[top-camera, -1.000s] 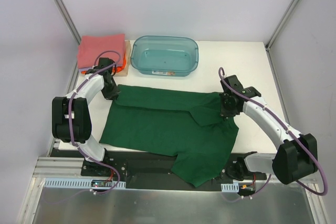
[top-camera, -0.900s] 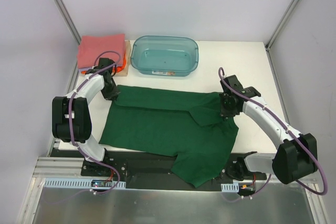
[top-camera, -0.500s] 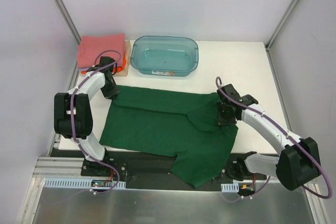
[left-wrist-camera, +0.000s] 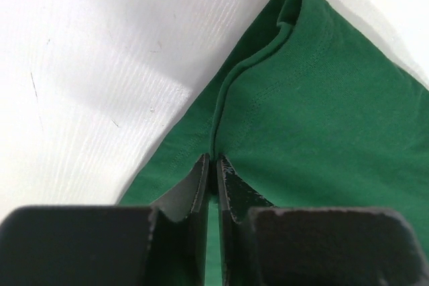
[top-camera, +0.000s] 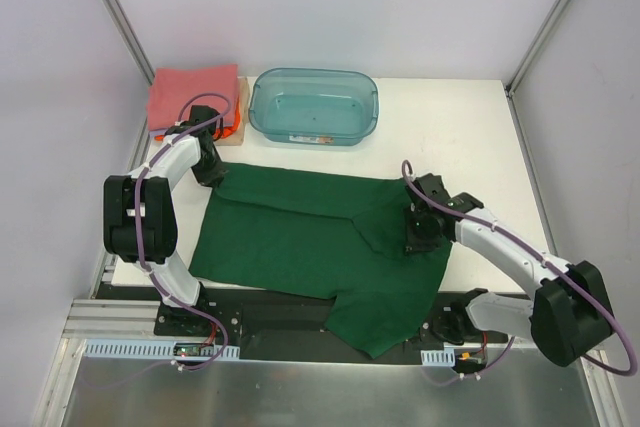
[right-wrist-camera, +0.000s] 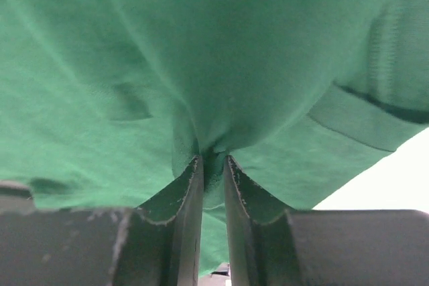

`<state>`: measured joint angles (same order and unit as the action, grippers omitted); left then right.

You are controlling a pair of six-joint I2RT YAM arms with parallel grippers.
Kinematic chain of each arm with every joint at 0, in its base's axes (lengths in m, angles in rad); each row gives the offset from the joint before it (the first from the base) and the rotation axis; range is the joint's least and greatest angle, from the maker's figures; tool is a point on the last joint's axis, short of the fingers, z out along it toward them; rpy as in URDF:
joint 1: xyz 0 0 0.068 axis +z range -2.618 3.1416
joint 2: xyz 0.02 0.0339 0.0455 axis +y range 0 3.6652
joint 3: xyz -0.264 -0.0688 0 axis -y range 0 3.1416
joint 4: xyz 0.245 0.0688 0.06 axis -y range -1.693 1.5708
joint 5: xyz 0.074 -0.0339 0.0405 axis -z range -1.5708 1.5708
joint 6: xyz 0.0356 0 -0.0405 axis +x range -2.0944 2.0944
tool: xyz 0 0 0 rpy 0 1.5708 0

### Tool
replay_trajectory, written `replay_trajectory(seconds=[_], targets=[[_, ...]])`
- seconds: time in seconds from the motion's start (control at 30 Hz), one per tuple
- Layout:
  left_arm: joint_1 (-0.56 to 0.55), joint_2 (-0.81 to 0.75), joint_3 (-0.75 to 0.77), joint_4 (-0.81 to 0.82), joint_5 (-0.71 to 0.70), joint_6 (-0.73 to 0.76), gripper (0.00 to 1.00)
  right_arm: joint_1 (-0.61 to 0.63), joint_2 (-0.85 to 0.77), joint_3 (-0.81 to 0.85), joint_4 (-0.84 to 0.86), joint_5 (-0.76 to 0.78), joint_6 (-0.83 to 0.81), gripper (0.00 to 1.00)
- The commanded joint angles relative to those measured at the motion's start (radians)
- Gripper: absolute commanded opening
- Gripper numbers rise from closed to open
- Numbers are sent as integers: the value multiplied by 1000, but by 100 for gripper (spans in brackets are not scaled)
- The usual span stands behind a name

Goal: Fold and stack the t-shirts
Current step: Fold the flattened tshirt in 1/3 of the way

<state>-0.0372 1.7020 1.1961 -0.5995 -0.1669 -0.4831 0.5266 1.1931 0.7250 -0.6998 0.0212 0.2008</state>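
Dark green t-shirt (top-camera: 300, 237) from above: it lies spread across the middle of the table (top-camera: 470, 127), long axis running left to right, with its near-right part hanging over the near edge. The left gripper (top-camera: 212, 172) sits at the shirt's far-left corner. The right gripper (top-camera: 415, 235) is over the cloth toward its right end, beside a flap that lies folded at a slant. The arms hold opposite ends, so any fold, I'd judge, turns on that left-to-right line between them. The folded stack (top-camera: 193, 95), salmon-pink on top with orange peeking out beneath, waits at the table's far-left corner, just beyond the left gripper, and the teal bin (top-camera: 313, 105) stands beside it along the far edge.

Now the left wrist: the left gripper (left-wrist-camera: 213, 165) has its jaws pressed together on a raised ridge of hem. The cloth runs away ahead and to the right, with bare table on the left.

Over to the right wrist: the jaws stand narrow, with a pinch of green drawn up between them and creases fanning out from it. Cloth fills nearly the whole view, with only a sliver of table at the lower right. Which part of the shirt this pinch is, sleeve or side, I can't make out, nor how firmly it's gripped.
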Motion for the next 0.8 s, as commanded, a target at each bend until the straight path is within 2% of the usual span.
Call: replay_trajectory(seconds=[0.0,0.03,0.07,0.1,0.17,0.23,0.27,0.3,0.33,0.47,0.57,0.67,0.77], targets=[[10,-5,2,-28,-31,-5,17,33,-64,-9,45,-121,9,24],[10,-8,0,-26,-31,-5,29,39,-72,-3,25,-95,14,27],[10,-11,0,-29,-31,-2,32,45,-78,10,-10,-55,11,29],[10,-18,-1,-31,-33,-3,39,49,-84,22,-45,10,14,33],[11,-36,-3,-36,-29,-3,56,55,-101,48,-111,89,-6,48],[11,-70,-6,-40,-20,-5,64,62,-130,68,-142,120,-62,55],[10,-93,-9,-39,-7,-6,76,68,-141,80,-148,126,-93,60],[10,-119,-13,-40,3,-9,90,73,-148,91,-144,123,-125,62],[10,-146,-23,-40,24,-14,99,85,-158,96,-120,109,-167,63],[8,-277,-76,-13,137,-38,99,167,-153,87,43,1,-335,64],[0,-392,-188,82,246,-61,99,200,-55,109,129,-124,-432,64],[-3,-527,-338,203,316,-97,99,237,83,158,163,-119,-504,64],[-3,-591,-446,236,329,-127,99,246,207,204,184,-90,-509,62]])
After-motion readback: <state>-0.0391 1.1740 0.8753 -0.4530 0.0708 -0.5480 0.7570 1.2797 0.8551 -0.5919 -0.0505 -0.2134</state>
